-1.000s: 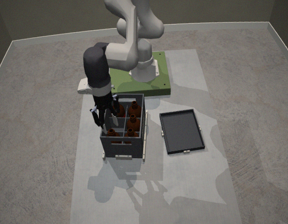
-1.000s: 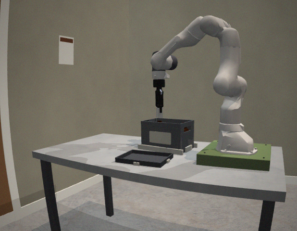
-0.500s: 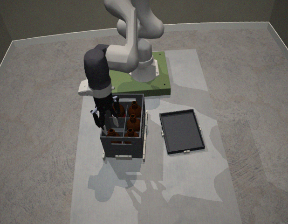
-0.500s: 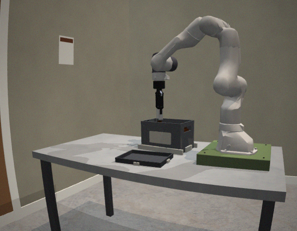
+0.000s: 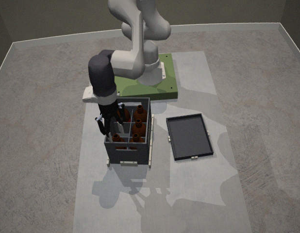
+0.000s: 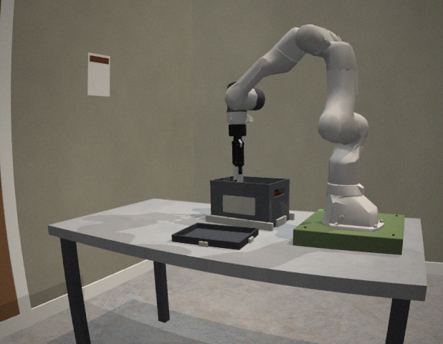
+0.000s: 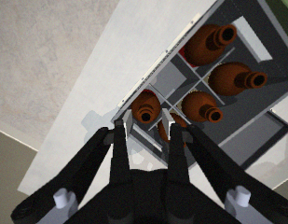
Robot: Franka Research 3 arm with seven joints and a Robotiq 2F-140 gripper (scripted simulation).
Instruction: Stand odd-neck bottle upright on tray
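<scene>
The dark grey crate (image 5: 128,155) (image 6: 218,196) stands level, with brown bottles upright in five compartments: front left (image 5: 116,137) (image 7: 145,105), front right (image 5: 136,137) (image 7: 168,134), middle right (image 5: 139,129) (image 7: 196,105), back right (image 5: 140,115) (image 7: 227,79) and back left (image 5: 125,114) (image 7: 201,47). The middle-left compartment is empty. I cannot tell which neck differs. My gripper (image 5: 115,132) (image 6: 238,178) (image 7: 146,115) points down, partly open and empty, its fingertips around the crate's rim height. In the wrist view the front-left bottle's mouth shows between the fingertips, below them. The black tray (image 5: 190,136) (image 6: 214,233) lies flat and empty.
Pale strips (image 5: 151,142) (image 6: 238,222) line the crate's base, and small clips (image 5: 194,157) (image 6: 203,243) sit at the tray's edges. The crate's walls and dividers stand close around the bottles. The green base plate (image 5: 171,75) (image 6: 348,240) is behind the crate.
</scene>
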